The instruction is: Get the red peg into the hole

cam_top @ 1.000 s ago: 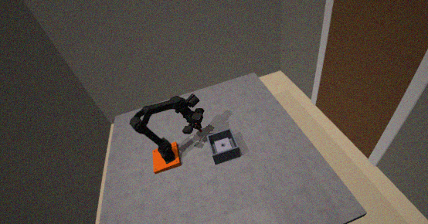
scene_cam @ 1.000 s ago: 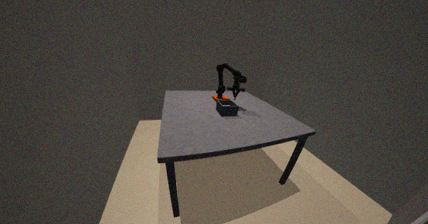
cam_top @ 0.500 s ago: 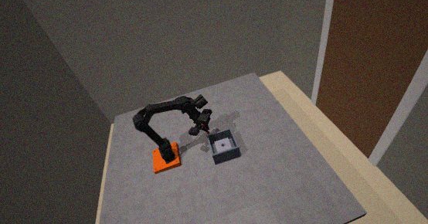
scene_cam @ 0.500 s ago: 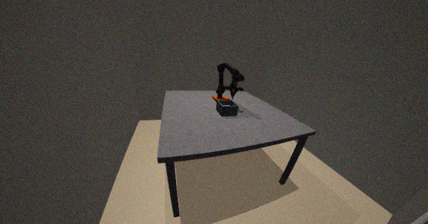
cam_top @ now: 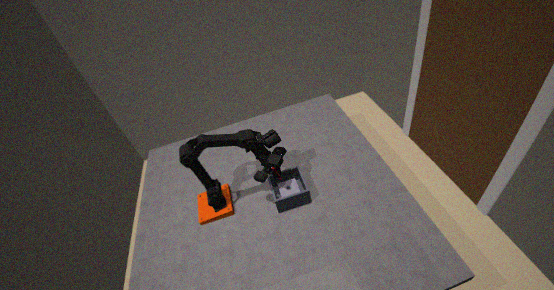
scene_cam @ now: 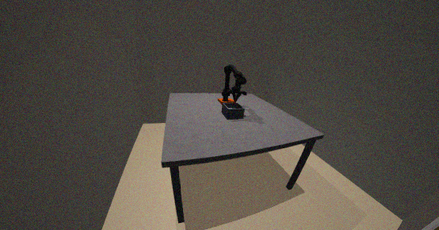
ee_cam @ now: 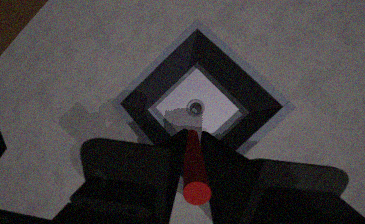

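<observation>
Step in hand: the peg is being carried to the open box (cam_top: 294, 201) (scene_cam: 234, 113) (ee_cam: 239, 75), by the look of it
Gripper (cam_top: 278, 174) (scene_cam: 235, 101) (ee_cam: 194, 134): clenched on the red peg (cam_top: 274, 169) (ee_cam: 197, 193)
Peg position: held near the box's edge, its height poorly shown
Next move: centring over the hole (cam_top: 288, 187) (ee_cam: 196, 107) is needed, then lowering
Peg look: slim, round-ended, bright-topped, darker along its shaft

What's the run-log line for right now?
gripper: shut on red peg | position: near open box | plate hole: unfilled
</observation>
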Action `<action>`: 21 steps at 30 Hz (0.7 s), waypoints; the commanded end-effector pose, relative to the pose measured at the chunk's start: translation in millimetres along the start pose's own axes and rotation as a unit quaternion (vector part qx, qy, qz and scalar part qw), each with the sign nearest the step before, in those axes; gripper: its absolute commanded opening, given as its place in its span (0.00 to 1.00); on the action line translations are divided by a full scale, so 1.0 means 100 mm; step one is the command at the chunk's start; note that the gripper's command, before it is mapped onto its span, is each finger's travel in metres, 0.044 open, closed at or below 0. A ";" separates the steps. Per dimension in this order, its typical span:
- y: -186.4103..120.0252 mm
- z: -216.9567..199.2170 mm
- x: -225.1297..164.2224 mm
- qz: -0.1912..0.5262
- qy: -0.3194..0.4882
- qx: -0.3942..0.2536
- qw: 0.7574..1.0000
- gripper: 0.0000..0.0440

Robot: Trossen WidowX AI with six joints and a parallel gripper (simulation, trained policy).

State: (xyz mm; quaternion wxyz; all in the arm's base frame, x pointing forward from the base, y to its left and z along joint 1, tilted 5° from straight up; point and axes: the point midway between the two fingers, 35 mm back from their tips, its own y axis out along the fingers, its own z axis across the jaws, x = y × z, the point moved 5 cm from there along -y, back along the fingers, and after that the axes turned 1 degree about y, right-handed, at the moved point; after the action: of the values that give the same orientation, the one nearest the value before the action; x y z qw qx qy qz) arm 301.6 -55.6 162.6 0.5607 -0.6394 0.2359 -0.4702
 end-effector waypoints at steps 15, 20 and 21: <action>0.49 0.00 0.26 0.029 0.014 -0.010 0.999 0.06; 0.62 -0.02 0.28 0.040 -0.002 -0.021 0.999 0.30; 0.65 -0.02 0.28 0.042 -0.007 -0.026 0.999 0.31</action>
State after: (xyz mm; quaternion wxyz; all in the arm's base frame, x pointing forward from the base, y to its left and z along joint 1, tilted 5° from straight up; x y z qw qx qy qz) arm 324.7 -94.1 113.7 0.5629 -0.6420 0.2720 -0.4439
